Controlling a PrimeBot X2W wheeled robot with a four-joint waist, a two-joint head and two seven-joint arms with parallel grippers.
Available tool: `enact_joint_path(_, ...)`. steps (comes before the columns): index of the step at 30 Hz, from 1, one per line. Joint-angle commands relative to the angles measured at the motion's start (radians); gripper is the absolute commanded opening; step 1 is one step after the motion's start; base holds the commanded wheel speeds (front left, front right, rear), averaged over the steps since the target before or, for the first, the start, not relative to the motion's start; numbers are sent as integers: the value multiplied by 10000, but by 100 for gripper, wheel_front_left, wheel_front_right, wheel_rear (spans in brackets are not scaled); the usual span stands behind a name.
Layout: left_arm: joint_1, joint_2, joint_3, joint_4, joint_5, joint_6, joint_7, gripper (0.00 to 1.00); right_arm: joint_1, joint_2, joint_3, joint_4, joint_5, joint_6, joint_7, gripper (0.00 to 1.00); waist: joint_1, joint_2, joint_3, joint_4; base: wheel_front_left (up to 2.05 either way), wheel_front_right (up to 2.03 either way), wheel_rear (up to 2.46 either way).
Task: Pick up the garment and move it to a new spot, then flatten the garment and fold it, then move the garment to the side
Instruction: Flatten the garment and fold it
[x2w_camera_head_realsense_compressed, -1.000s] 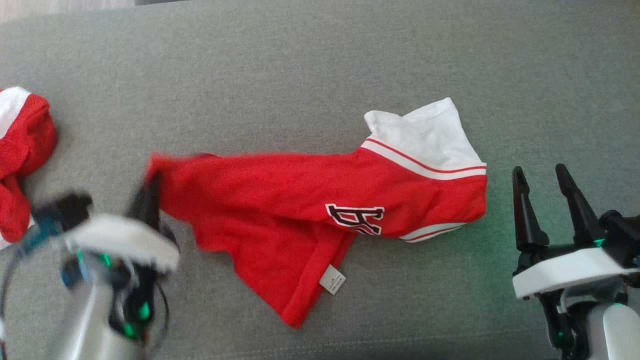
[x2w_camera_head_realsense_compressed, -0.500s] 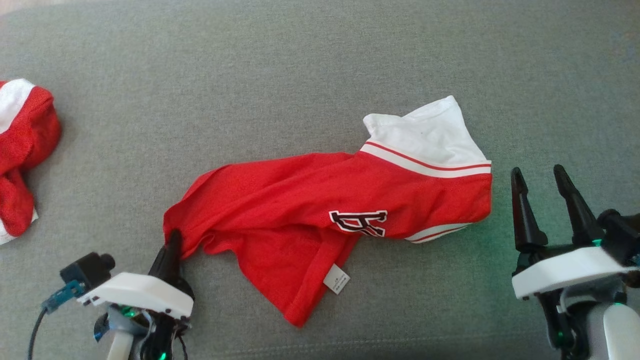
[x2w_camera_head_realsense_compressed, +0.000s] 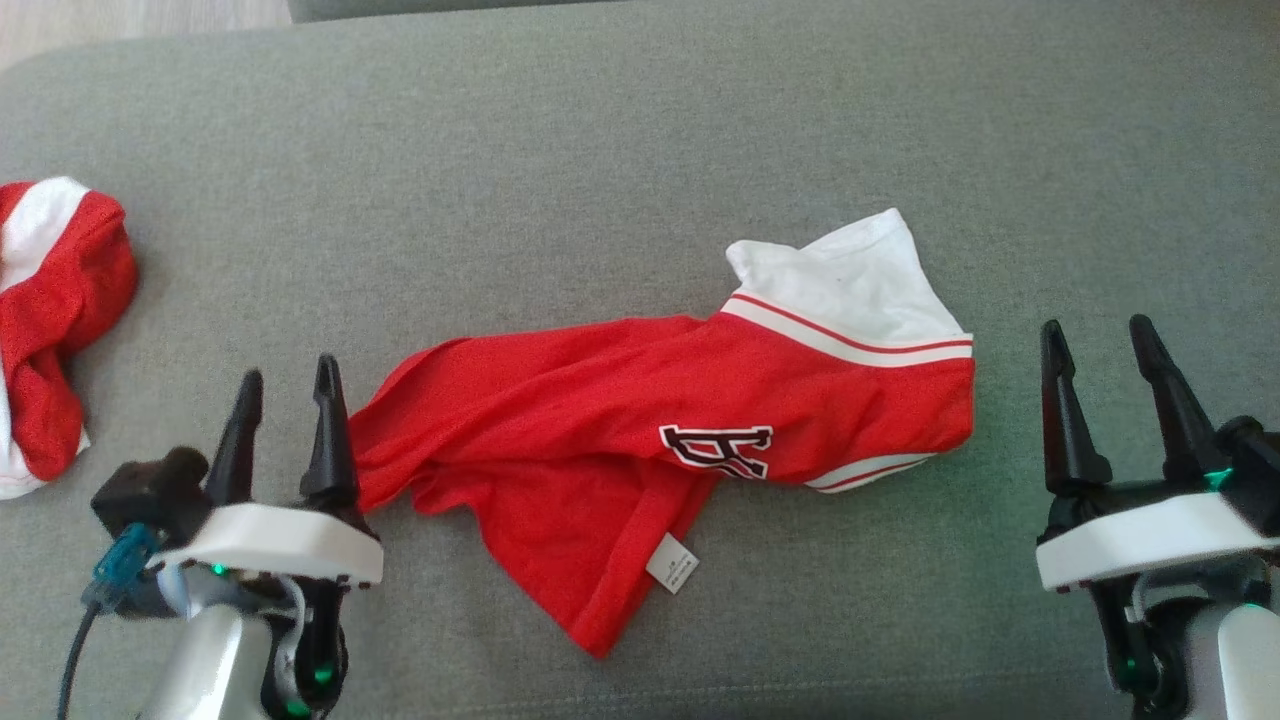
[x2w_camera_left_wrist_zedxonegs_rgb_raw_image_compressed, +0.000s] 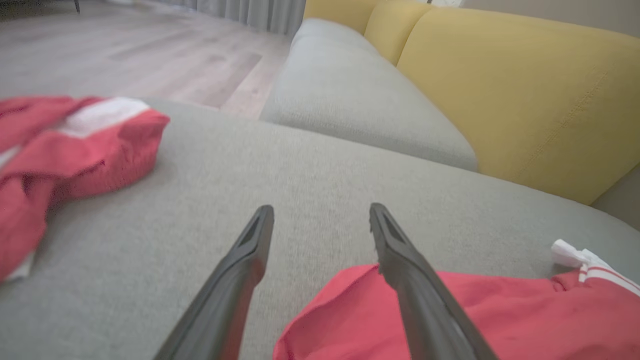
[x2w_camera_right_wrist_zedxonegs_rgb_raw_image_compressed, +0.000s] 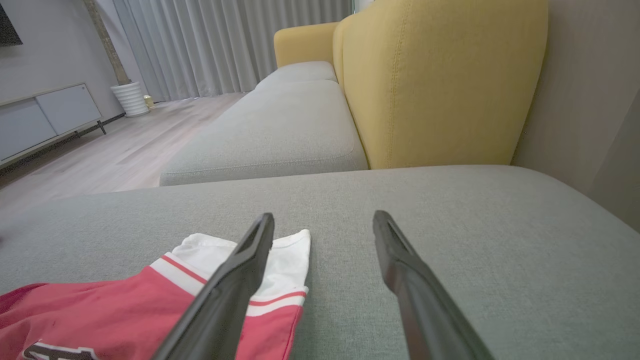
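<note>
A red garment (x2w_camera_head_realsense_compressed: 620, 440) with a white striped sleeve end and a dark emblem lies crumpled across the middle of the grey cushion (x2w_camera_head_realsense_compressed: 600, 150). It also shows as red cloth (x2w_camera_left_wrist_zedxonegs_rgb_raw_image_compressed: 450, 315) in the left wrist view and as the garment's white end (x2w_camera_right_wrist_zedxonegs_rgb_raw_image_compressed: 210, 270) in the right wrist view. My left gripper (x2w_camera_head_realsense_compressed: 287, 385) stands open just left of the garment's left edge, its right finger beside the cloth, nothing between the fingers. In its own view the left gripper (x2w_camera_left_wrist_zedxonegs_rgb_raw_image_compressed: 321, 216) is spread. My right gripper (x2w_camera_head_realsense_compressed: 1095, 340) is open and empty to the right of the garment, as the right gripper (x2w_camera_right_wrist_zedxonegs_rgb_raw_image_compressed: 324, 223) shows.
A second red and white garment (x2w_camera_head_realsense_compressed: 45, 320) lies bunched at the cushion's left edge, also seen as a red heap (x2w_camera_left_wrist_zedxonegs_rgb_raw_image_compressed: 70, 145). A yellow backrest (x2w_camera_right_wrist_zedxonegs_rgb_raw_image_compressed: 435, 75) and another grey seat (x2w_camera_right_wrist_zedxonegs_rgb_raw_image_compressed: 280, 125) stand beyond. Wooden floor (x2w_camera_left_wrist_zedxonegs_rgb_raw_image_compressed: 125, 55) lies past the cushion's far edge.
My left gripper, shut on the garment's left edge a second ago, dragged it down, then opened and let go. The right gripper stayed open in place.
</note>
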Motion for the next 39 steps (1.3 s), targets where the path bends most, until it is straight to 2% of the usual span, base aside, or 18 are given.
enact_joint_path(1,-225,290,291,-654,406,200,-136,100,-292,-51,181,-431,-91,-9,-87,100,0,-1,-94,-15,0,0,0)
enact_joint_path(8,407,658,-181,-1755,1636,837,12,100,-33,-51,230,-553,-271,-9,-53,100,0,-1,-515,-113,0,0,0)
enact_joint_path(15,1107,881,-464,-2218,2043,1180,416,100,327,-51,286,-660,-342,-9,51,100,0,-1,-926,-187,0,0,0)
enact_joint_path(39,1377,967,-609,-2384,1869,1326,745,100,485,-51,248,-863,-354,-9,318,100,0,-1,-948,-66,0,0,0)
